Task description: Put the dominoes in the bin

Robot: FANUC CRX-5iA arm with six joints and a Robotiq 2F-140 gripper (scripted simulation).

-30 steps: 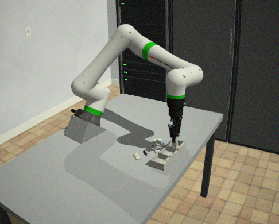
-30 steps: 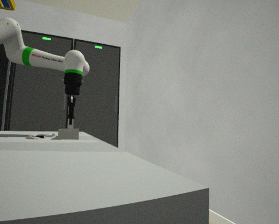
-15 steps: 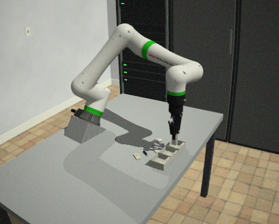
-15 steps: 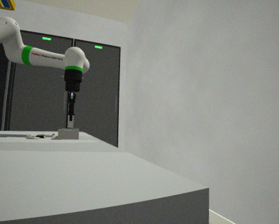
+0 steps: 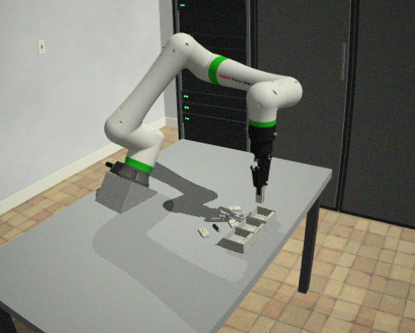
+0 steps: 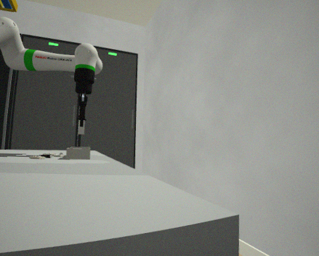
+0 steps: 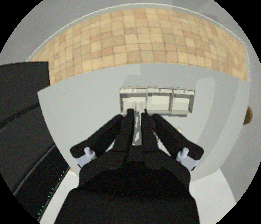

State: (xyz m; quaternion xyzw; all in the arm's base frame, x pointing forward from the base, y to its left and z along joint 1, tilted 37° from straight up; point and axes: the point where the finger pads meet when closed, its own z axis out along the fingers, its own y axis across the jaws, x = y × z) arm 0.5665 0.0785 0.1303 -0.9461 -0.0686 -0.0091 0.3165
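With the gripper (image 5: pixel 260 199) (image 6: pixel 81 132) (image 7: pixel 138 107) pressed together on nothing above the bin row (image 5: pixel 259 234) (image 6: pixel 78 153) (image 7: pixel 160 89), lowering it unopened could knock a wall, while the pale spotted domino (image 5: pixel 203 232) (image 6: pixel 37 157) beside that row could be nudged by a careless reach.

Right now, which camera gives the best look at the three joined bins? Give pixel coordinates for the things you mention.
The wrist view: all three compartments of the bins (image 5: pixel 243 248) (image 6: pixel 78 153) (image 7: pixel 158 89) face it, though the tool (image 5: pixel 260 195) (image 6: pixel 81 127) (image 7: pixel 138 107) overlaps one. Top shows them obliquely; exterior shows only outer walls.
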